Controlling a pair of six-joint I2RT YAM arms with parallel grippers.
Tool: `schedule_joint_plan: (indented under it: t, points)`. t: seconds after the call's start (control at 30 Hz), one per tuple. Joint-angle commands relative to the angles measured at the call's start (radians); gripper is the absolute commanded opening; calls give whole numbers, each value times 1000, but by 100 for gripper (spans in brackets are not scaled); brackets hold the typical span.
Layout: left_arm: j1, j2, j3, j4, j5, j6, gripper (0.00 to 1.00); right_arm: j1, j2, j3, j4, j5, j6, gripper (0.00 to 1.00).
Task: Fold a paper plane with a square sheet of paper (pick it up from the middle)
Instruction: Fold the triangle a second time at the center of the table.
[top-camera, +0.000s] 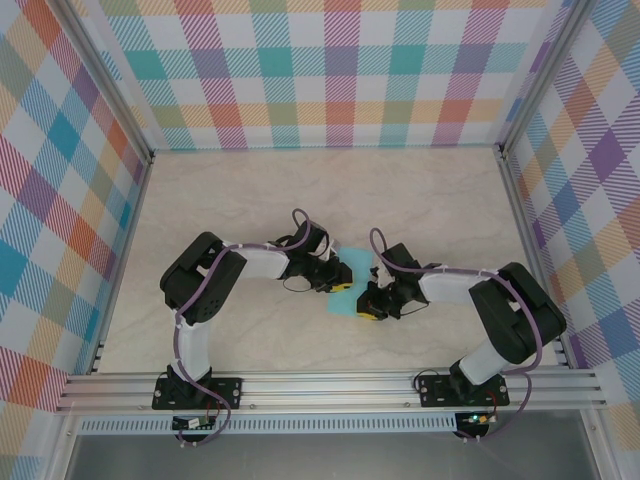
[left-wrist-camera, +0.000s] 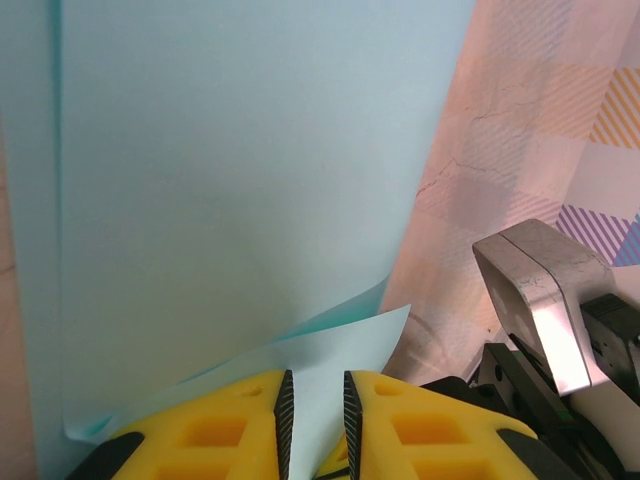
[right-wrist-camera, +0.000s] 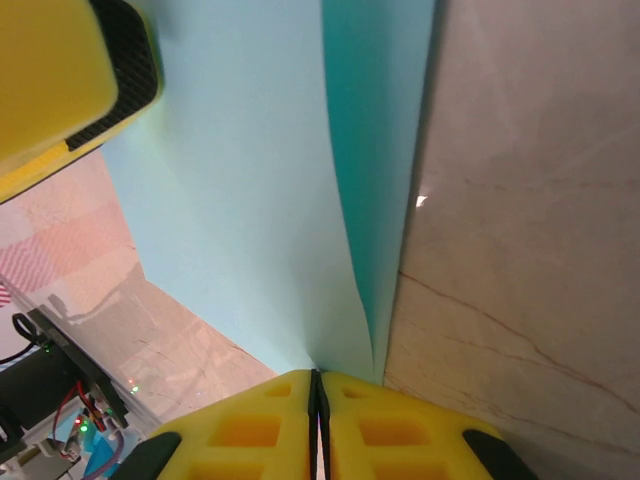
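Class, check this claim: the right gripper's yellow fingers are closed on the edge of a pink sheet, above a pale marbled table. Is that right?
Not quite: the sheet is light turquoise, not pink. The right wrist view shows its edge running into the closed yellow fingers of the right gripper, above the pale marbled table.

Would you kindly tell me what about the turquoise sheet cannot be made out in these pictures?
Top view: the left hand and right hand cover much of the sheet; its folds are too small to read.
Left wrist view: the sheet runs past the top edge.
Right wrist view: the top edge cuts off its far end, so its full outline is unclear.
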Motion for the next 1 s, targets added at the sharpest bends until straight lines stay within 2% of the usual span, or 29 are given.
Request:
schedule_joint_plan:
  t: [0.0,0.1,0.3,0.5,0.6,0.8,0.97]
  points:
    - [-9,33,6,-74,-24,10,23,1,26,-91,-38,19,47,12]
    - [-9,34,9,-75,-22,10,23,-16,16,-120,-4,2,68,13]
    - [-9,29,2,-76,-25,11,23,-25,14,-120,-55,46,46,11]
    - [-9,29,3,-73,-22,10,23,-23,-131,-43,-122,57,5,12]
    - [-8,30,7,-71,-21,10,23,-22,-163,-5,-92,41,11,12]
    - [-9,33,11,-71,-18,11,23,6,-64,57,15,-13,44,8]
    - [-9,31,7,-70,-16,11,23,9,43,95,17,13,36,7]
